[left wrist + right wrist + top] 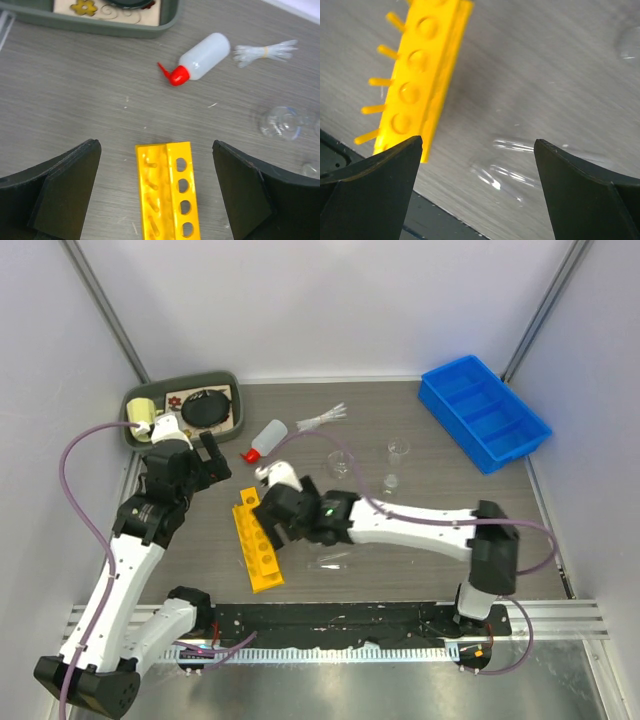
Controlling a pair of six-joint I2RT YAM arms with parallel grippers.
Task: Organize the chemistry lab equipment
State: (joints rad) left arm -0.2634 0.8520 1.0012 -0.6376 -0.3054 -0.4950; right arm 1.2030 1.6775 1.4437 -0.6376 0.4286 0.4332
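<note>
The long yellow rack [258, 545] lies flat at the near left; it also shows in the left wrist view [167, 195] and the right wrist view [427, 60]. The white squeeze bottle with red cap [265, 438] [205, 56] lies on its side, with a pipette bundle [322, 418] [265, 51] beyond it. Small glass beakers [398, 450] [282, 121] stand mid-table. Clear tubes [330, 562] [505, 170] lie near the front edge. My left gripper [213, 455] [155, 150] is open and empty above the rack's far end. My right gripper [283, 532] [477, 142] is open and empty, over the tubes beside the rack.
A green tray [230, 385] [100, 25] at the back left holds a yellow mug [143, 412] and a round black object [207, 407]. A blue divided bin [484, 410] sits at the back right. The table's black front edge [445, 220] lies just past the tubes.
</note>
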